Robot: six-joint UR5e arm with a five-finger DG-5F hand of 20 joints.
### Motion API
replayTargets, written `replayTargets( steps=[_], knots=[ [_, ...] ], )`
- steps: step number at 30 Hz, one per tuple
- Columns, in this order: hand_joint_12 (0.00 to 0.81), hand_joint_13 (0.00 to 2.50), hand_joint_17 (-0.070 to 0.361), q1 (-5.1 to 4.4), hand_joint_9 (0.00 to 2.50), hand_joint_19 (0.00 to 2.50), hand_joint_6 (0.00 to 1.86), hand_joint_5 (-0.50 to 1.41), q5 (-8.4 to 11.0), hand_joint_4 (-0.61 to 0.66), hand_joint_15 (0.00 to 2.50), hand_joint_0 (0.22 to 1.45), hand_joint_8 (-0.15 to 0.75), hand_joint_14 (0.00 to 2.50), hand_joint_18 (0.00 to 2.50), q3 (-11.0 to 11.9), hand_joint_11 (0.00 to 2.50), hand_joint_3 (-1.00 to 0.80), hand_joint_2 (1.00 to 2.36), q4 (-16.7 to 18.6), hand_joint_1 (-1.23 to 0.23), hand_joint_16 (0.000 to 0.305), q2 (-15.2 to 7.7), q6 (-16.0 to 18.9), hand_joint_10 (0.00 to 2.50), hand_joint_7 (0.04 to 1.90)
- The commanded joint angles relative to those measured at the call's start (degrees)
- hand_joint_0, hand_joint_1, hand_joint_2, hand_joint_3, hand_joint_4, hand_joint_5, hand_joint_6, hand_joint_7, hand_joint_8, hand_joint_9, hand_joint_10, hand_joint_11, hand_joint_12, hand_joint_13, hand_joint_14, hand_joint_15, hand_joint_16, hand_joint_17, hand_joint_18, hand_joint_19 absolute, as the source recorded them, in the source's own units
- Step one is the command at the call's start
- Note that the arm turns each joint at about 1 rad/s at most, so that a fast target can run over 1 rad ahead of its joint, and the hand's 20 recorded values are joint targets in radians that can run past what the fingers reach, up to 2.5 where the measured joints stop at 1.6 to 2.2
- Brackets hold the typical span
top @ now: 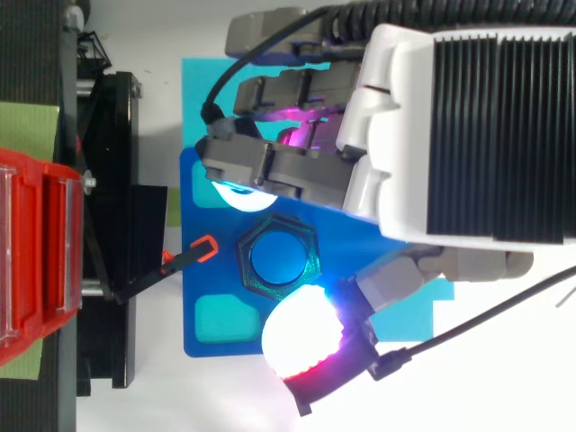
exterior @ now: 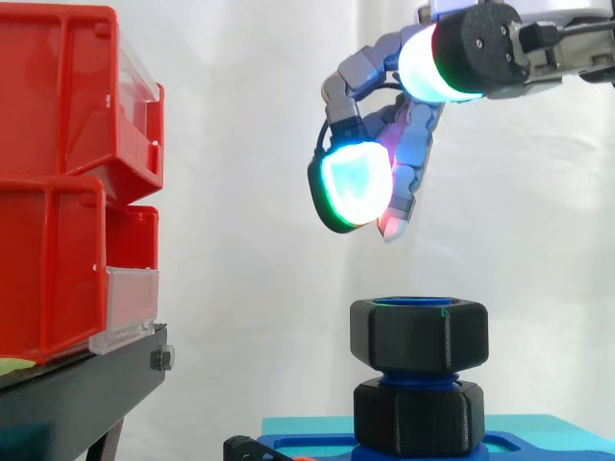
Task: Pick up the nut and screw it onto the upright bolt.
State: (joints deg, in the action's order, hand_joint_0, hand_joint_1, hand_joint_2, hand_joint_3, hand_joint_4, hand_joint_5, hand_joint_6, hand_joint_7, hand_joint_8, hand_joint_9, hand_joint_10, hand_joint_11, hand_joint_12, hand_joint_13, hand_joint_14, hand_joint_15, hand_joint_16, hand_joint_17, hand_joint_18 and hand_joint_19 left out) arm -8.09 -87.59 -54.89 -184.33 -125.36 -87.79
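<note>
the nut (exterior: 418, 333) sits on the upright bolt (top: 277, 257), near the middle of the base plate (top: 202, 270). the hand (exterior: 411, 144) hangs above it, apart, fingers (exterior: 356, 187) spread to either side. stacked bins (exterior: 58, 192) sit on a stand (exterior: 77, 394) left of the plate.

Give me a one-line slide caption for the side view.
Open hand poised above, not touching, the black nut seated on the upright blue bolt, red bins at left.
</note>
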Motion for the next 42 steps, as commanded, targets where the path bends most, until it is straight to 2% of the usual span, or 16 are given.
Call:
replayTargets(
  steps=[1,5,10,15,17,18,22,28,42],
  knots=[
    [0.224,0.79,0.043,-0.17,1.01,0.00,0.50,-0.07,-0.03,0.27,0.00,0.52,0.268,0.00,0.46,0.13,0.00,-0.50,1.00,0.29,-0.19,0.019,-0.06,-0.01,0.00,1.05],
    [0.226,0.78,0.044,-0.61,0.97,0.00,0.50,-0.08,0.05,0.27,0.00,0.52,0.260,0.00,0.45,-0.04,0.00,-0.50,1.00,2.05,-0.18,0.020,-0.41,0.08,0.00,0.96],
    [0.223,0.76,0.045,-1.66,0.96,0.00,0.50,-0.08,2.52,0.27,0.00,0.52,0.255,0.00,0.44,-2.24,0.00,-0.50,1.00,6.44,-0.18,0.020,-0.50,0.25,0.00,0.92],
    [0.229,0.73,0.047,-2.81,0.91,0.00,0.50,-0.08,4.01,0.26,0.00,0.52,0.252,0.00,0.42,-5.23,0.00,-0.50,1.00,11.01,-0.18,0.021,-0.50,1.92,0.00,0.87],
    [0.230,0.72,0.047,-3.33,0.90,0.00,0.50,-0.09,4.89,0.25,0.00,0.52,0.248,0.00,0.42,-6.55,0.00,-0.50,1.00,12.33,-0.18,0.021,-0.50,2.72,0.00,0.85],
    [0.230,0.72,0.048,-4.30,0.90,0.00,0.50,-0.09,7.09,0.25,0.00,0.52,0.249,0.00,0.41,-7.69,0.00,-0.50,1.00,13.82,-0.18,0.021,-0.50,3.86,0.00,0.84],
    [0.234,0.70,0.050,-4.92,0.85,0.00,0.50,-0.09,7.44,0.23,0.00,0.52,0.239,0.00,0.39,-7.69,0.00,-0.50,1.00,13.82,-0.21,0.022,-0.50,4.21,0.00,0.83],
    [0.243,0.66,0.053,-5.18,0.78,0.00,0.50,-0.11,7.44,0.19,0.00,0.51,0.230,0.00,0.35,-7.69,0.00,-0.50,1.00,13.47,-0.22,0.023,-0.50,4.21,0.00,0.80],
    [0.256,0.61,0.057,-4.92,0.69,0.00,0.50,-0.12,6.82,0.18,0.00,0.51,0.226,0.00,0.31,-7.69,0.00,-0.50,1.00,9.25,-0.22,0.025,-0.50,4.21,0.00,0.78]
  ],
)
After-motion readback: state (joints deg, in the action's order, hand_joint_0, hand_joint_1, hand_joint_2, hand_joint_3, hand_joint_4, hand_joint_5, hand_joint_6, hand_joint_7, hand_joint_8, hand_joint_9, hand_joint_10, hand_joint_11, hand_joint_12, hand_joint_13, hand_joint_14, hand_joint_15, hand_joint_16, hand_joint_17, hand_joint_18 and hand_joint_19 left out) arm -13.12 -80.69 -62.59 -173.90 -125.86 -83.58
